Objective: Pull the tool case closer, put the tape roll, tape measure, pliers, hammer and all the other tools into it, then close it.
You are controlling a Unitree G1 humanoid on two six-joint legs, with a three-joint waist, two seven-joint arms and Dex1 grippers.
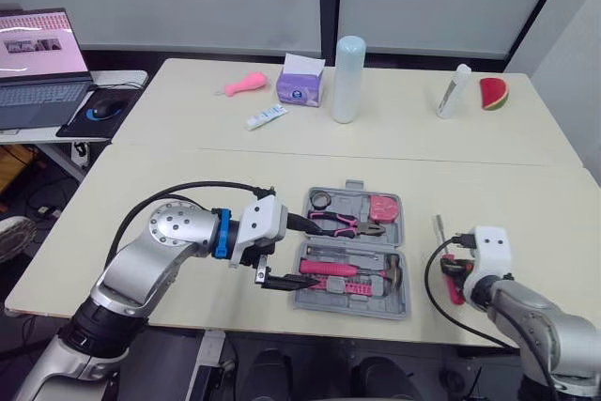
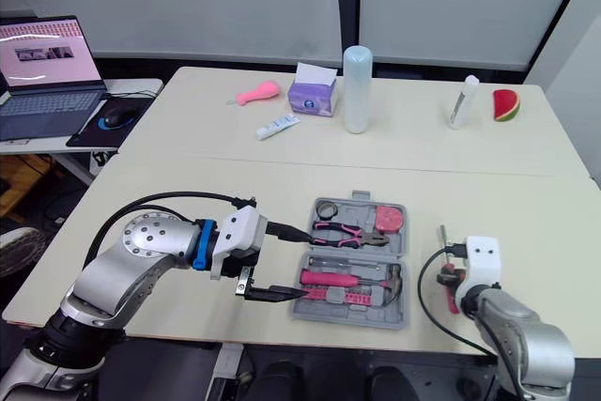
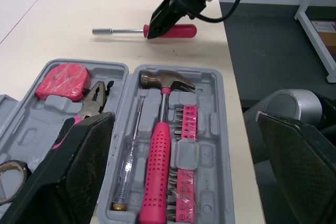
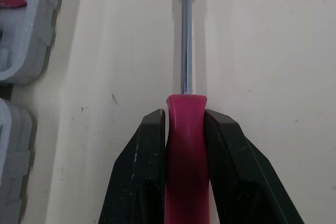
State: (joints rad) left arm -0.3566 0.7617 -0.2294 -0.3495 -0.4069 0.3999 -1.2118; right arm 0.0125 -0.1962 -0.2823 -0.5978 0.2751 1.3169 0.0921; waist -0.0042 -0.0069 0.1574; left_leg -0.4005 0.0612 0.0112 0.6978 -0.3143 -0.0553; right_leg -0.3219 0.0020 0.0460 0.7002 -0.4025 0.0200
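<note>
1. Lower centre of the left eye view: grey tool case (image 1: 399,305) lying open on the near table (image 1: 188,176), both halves flat.
2. Upper half of the case: tape roll (image 1: 320,199) at left, pink-handled pliers (image 1: 349,223) in the middle, pink tape measure (image 1: 382,207) at right.
3. Lower half: pink-handled hammer (image 3: 157,166) lying between a tester screwdriver (image 3: 128,163) and a pink strip of bits (image 3: 185,182).
4. Left gripper (image 1: 302,253) at the case's left edge, fingers spread wide and holding nothing.
5. Lower right of the frame, near the case but apart from it: pink-handled nut driver (image 4: 185,145), steel shaft pointing up the frame.
6. Right gripper (image 4: 185,124) pinched on that pink handle. On the table or just off it, cannot tell.
7. Upper frame, on the far table: tall pale bottle (image 1: 348,79) and purple tissue box (image 1: 300,86).
</note>
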